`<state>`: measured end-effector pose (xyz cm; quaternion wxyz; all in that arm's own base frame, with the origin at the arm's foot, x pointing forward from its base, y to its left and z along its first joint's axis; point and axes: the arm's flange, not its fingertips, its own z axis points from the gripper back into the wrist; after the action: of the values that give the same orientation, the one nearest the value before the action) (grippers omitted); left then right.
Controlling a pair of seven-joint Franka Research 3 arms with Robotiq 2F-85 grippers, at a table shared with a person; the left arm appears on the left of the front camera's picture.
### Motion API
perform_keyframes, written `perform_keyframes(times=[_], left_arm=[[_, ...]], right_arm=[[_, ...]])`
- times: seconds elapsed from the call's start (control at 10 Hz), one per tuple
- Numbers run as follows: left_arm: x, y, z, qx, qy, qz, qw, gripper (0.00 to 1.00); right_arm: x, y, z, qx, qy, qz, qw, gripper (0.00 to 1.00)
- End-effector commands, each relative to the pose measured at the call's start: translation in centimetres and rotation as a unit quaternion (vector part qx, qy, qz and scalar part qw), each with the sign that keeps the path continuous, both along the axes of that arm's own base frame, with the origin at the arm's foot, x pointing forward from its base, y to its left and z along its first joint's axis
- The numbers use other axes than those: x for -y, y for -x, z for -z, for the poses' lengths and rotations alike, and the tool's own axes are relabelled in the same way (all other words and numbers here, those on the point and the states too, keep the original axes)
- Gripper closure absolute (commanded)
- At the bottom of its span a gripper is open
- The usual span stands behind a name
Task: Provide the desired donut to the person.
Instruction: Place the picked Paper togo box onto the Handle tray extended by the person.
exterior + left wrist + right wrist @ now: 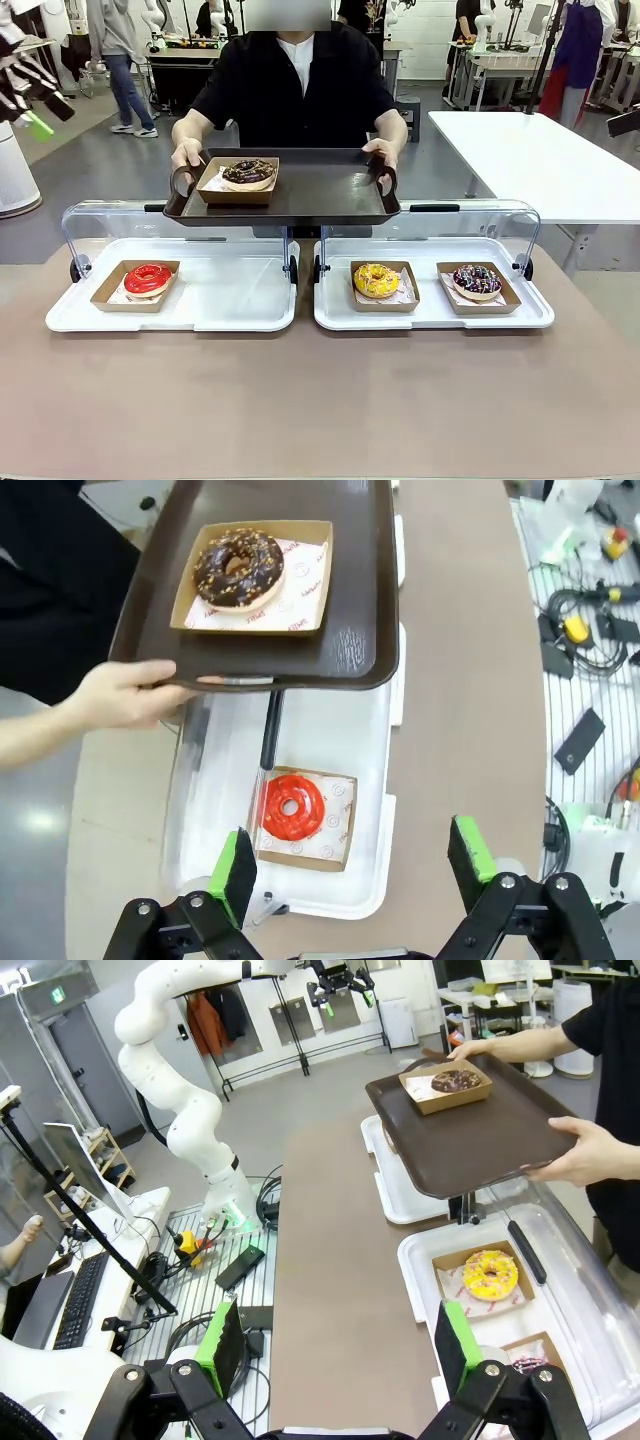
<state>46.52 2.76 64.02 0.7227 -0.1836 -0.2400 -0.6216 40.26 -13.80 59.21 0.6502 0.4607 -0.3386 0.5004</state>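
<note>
The person point(295, 90) stands at the far side and holds a dark brown tray point(320, 190) by both handles over the display cases. A chocolate donut point(248, 172) in a cardboard boat sits on its left part. Below lie a red donut point(148, 279), a yellow donut point(376, 280) and a dark sprinkled donut point(477, 280), each in its own boat. My left gripper point(355, 865) hangs open high to the left of the red donut point(292, 807) and the brown tray point(355, 630). My right gripper point(337, 1345) is open too, raised to the right of the dark sprinkled donut.
Two white trays point(230, 300) point(430, 315) with raised clear lids point(110, 215) hold the donuts. The brown tabletop point(320, 400) spreads in front of them. A white table point(540, 160) stands back right. Cables and gear point(590, 640) lie beside the table.
</note>
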Motion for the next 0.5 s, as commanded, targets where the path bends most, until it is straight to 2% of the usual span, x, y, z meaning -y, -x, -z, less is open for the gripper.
perform_keyframes(times=[0.0, 0.1, 0.3, 0.4], left_arm=[[-2.9, -0.4, 0.1, -0.014, 0.069, 0.013, 0.997, 0.0], [-4.8, -0.3, 0.5, -0.011, 0.107, 0.012, 0.994, 0.0], [-7.5, -0.1, 3.0, 0.031, 0.163, 0.04, 0.985, 0.0], [-8.7, -0.1, 4.4, 0.039, 0.179, 0.047, 0.982, 0.0]], right_arm=[[-0.1, 0.1, -0.1, 0.001, -0.003, -0.005, 1.0, 0.0], [-0.1, 0.1, -0.1, 0.001, -0.003, -0.005, 1.0, 0.0], [-0.1, 0.1, -0.1, 0.001, -0.003, -0.005, 1.0, 0.0], [-0.1, 0.1, -0.1, 0.001, -0.003, -0.005, 1.0, 0.0]])
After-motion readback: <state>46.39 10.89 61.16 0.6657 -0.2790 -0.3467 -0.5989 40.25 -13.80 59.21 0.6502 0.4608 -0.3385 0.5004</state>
